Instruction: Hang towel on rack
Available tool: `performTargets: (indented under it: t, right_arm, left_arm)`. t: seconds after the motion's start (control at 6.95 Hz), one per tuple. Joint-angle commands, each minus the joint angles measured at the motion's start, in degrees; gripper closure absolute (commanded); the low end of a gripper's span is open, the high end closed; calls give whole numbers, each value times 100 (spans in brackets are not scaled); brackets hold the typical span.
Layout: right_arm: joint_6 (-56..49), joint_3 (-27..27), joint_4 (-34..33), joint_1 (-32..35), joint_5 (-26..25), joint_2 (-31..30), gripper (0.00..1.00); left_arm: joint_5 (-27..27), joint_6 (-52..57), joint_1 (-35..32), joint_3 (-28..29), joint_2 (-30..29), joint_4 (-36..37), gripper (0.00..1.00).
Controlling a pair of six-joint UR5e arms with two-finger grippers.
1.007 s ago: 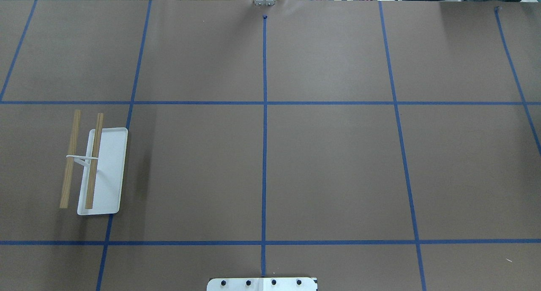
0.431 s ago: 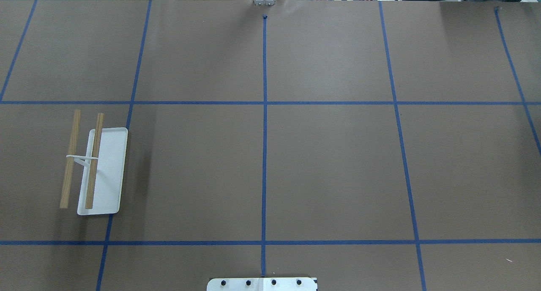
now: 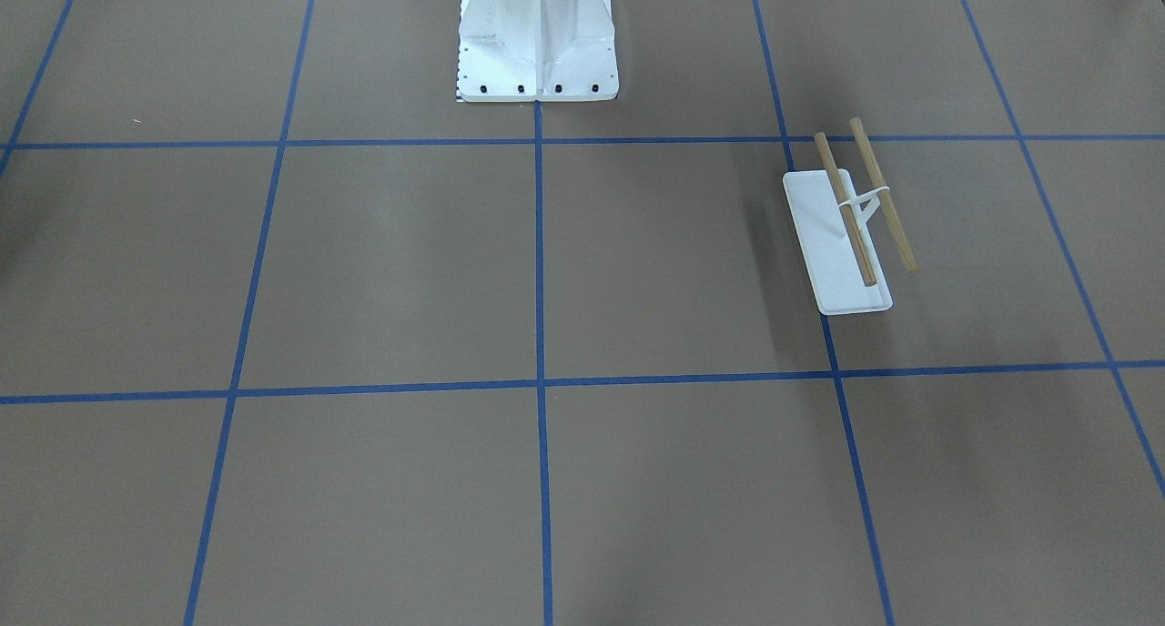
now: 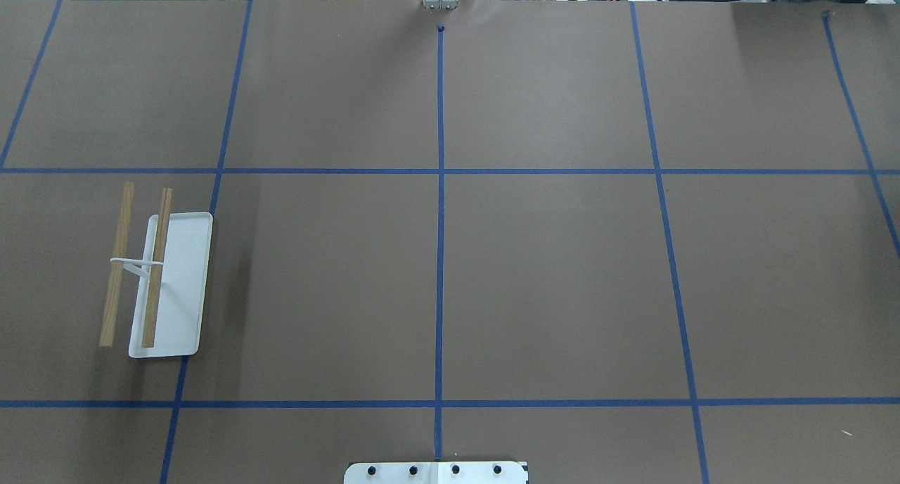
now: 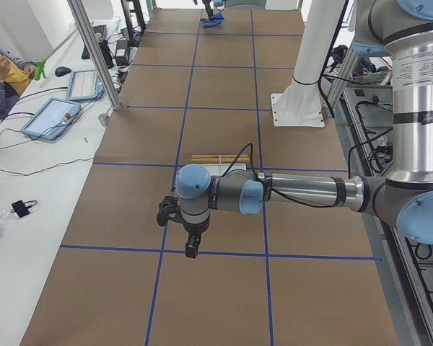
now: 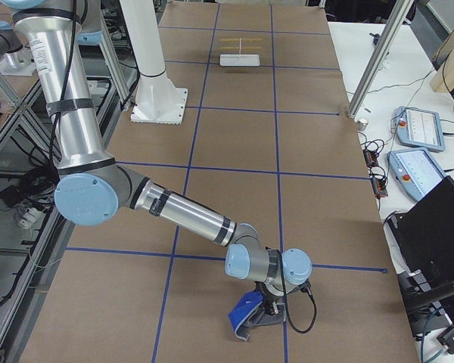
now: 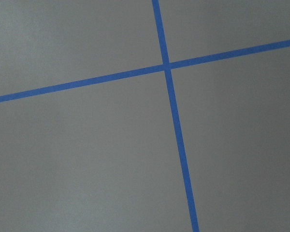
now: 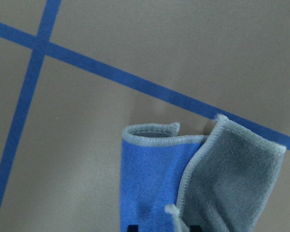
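The rack (image 4: 158, 280) stands on the left side of the overhead view, a white tray base with two wooden rods; it also shows in the front-facing view (image 3: 851, 217). The towel (image 8: 183, 179), blue and grey with a pale stitched edge, hangs bunched below my right gripper (image 6: 271, 302), which is closing on it just above the table near a tape crossing, far from the rack (image 6: 240, 47). My left gripper (image 5: 191, 249) hovers over a tape line in front of the rack (image 5: 216, 158); I cannot tell if it is open or shut. Its wrist view shows only table.
The large white bolted pedestal (image 3: 537, 35) stands at the robot's side of the table. Aluminium posts (image 6: 371, 68) and tablets (image 6: 420, 125) line the operators' side. A person (image 5: 0, 72) sits at the far left.
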Motion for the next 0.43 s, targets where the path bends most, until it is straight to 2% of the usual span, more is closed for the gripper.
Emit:
performTargets:
  t: [0.0, 0.29]
  right_arm:
    - [-92, -18, -6, -18, -21, 2, 100]
    - [-93, 9, -85, 77, 40, 369, 100]
  left_arm:
    - [0, -303, 0, -21, -12, -50, 2]
    - [0, -303, 9, -20, -12, -59, 2]
